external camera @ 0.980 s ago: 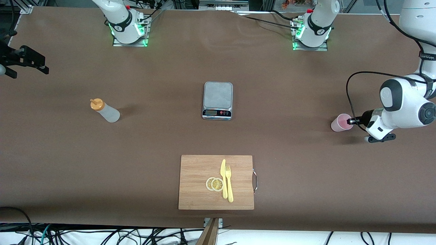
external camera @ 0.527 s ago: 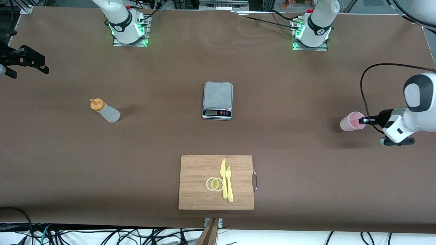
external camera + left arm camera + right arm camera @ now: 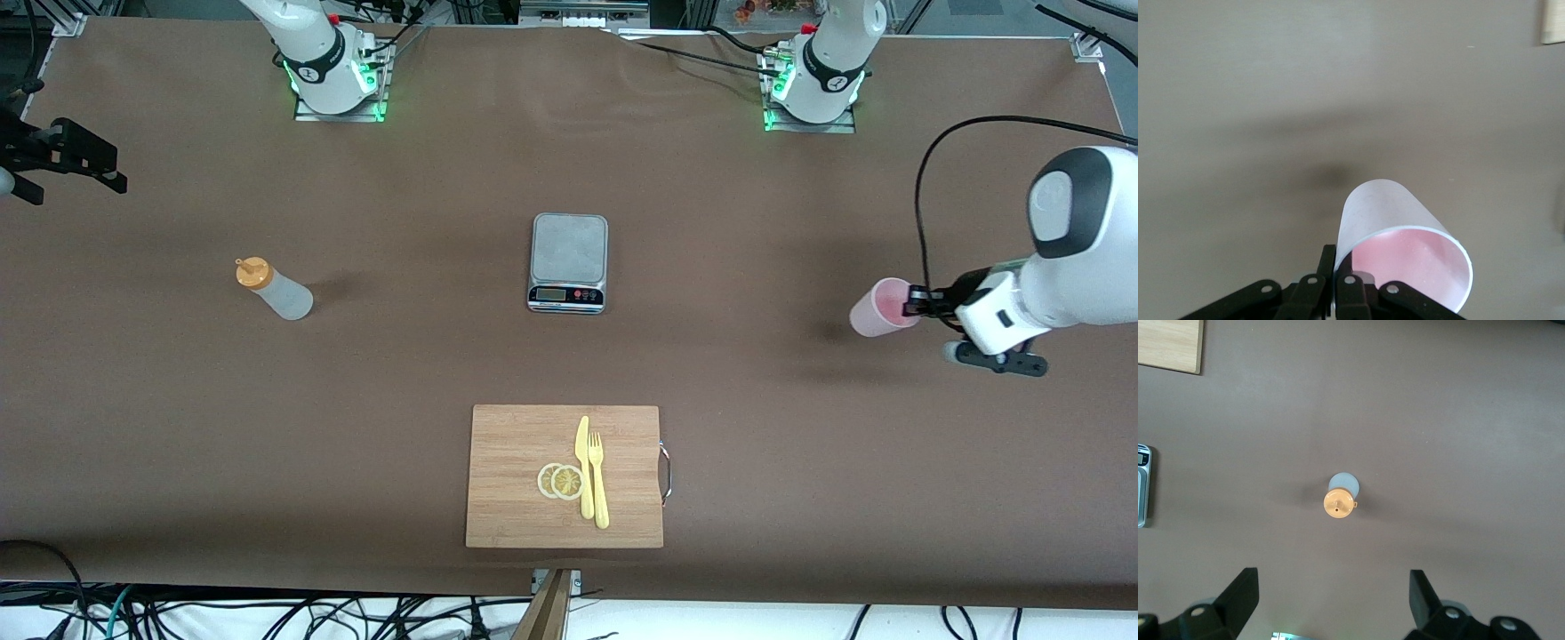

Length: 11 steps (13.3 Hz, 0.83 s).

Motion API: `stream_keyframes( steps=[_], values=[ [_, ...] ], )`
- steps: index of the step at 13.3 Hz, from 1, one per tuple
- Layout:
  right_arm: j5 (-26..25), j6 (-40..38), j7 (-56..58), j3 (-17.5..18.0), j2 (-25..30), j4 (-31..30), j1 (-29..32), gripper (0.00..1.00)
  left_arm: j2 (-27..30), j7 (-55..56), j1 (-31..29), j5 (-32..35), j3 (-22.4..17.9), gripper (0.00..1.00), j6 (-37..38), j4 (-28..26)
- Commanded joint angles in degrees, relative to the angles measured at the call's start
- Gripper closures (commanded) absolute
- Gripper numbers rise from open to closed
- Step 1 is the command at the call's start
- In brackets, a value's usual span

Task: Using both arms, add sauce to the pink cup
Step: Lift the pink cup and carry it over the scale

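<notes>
The pink cup (image 3: 876, 309) (image 3: 1385, 213) hangs roughly upright over the table at the left arm's end. Its mouth faces my left gripper (image 3: 912, 303) (image 3: 1337, 259), which is shut on the cup's rim with one finger inside and one outside. A dark shadow lies on the table under the cup. The sauce bottle (image 3: 276, 292) (image 3: 1340, 501), whitish with an orange cap, stands upright toward the right arm's end. My right gripper (image 3: 1331, 577) waits high over the table near the bottle, open and holding nothing.
A grey kitchen scale (image 3: 569, 258) (image 3: 1141, 487) sits mid-table. Nearer the front camera lies a wooden cutting board (image 3: 507, 444) (image 3: 1168, 343) with a yellow knife (image 3: 583, 462), a fork (image 3: 597, 480) and lemon slices (image 3: 560, 481).
The left gripper carried the cup outward toward the table's end, then back toward the scale, and the cup now hangs higher over the table. The right gripper and the bottle stayed put.
</notes>
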<state>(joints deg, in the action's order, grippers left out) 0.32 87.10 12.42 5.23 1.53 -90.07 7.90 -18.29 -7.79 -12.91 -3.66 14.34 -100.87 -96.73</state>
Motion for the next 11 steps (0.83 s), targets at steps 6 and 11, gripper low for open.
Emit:
stream_keyframes(
  steps=[6, 11],
  values=[
    [1.26, -0.97, 1.2, -0.13, 0.76, 0.25, 0.28, 0.0, -0.26, 23.31, 9.72, -1.18, 8.16, 1.0, 0.68, -0.65],
    [1.26, -0.97, 1.2, -0.13, 0.76, 0.16, 0.28, 0.0, -2.27, 39.66, 23.34, -3.98, 8.16, 1.0, -3.44, -0.12]
  ],
)
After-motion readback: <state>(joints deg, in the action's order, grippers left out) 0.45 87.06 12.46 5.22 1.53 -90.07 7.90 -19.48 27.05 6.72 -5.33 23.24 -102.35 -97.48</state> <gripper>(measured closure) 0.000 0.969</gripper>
